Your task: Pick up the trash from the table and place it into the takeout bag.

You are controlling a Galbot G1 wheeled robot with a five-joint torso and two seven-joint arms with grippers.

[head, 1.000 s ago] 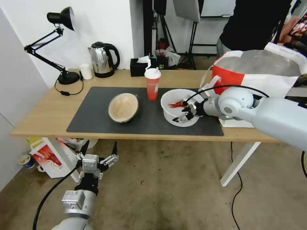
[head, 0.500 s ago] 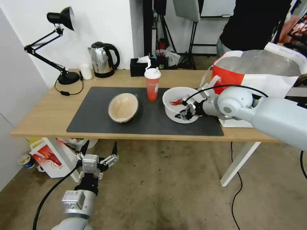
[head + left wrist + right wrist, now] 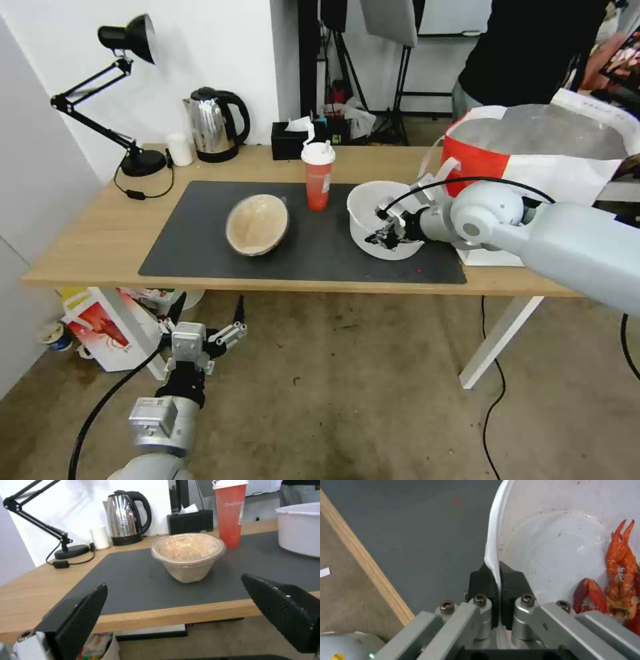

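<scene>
White bowl [image 3: 373, 212] | rim clamped between right end effector [image 3: 385, 235] fingers | tilted above mat

A staged test room or lab rather than a home: bare concrete floor [image 3: 347, 393], plain white wall [image 3: 200, 47], and tripod stands [image 3: 400, 87] behind a light-wood tabletop [image 3: 100, 233] carrying a black desk lamp [image 3: 127, 40], steel kettle [image 3: 212, 125] and tissue box [image 3: 290, 141].
</scene>
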